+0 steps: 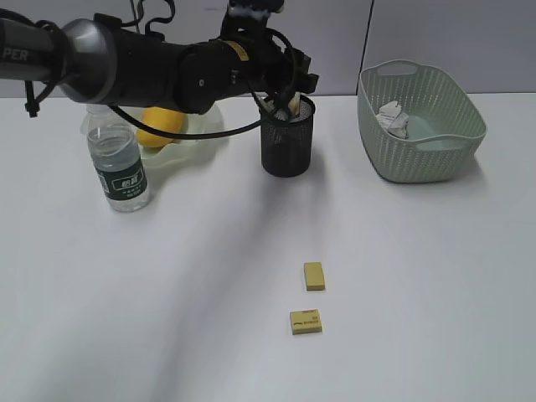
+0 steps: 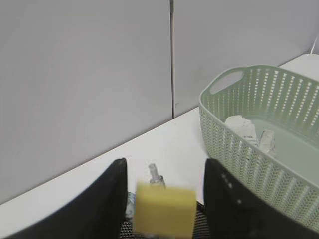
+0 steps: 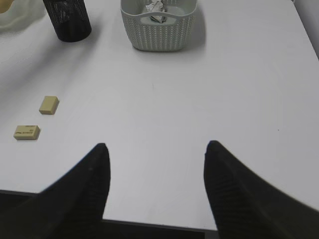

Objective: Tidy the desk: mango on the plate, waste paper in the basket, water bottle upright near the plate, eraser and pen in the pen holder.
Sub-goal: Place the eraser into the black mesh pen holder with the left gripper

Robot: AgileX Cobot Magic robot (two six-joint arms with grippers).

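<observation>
White desk (image 3: pixel 199 99) bare beside basket (image 3: pixel 158 30)

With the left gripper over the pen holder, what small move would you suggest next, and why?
Probably lift the left gripper straight up: its jaws stand apart from the yellow eraser, which sits over the pen holder, and two erasers remain on the desk.
</observation>
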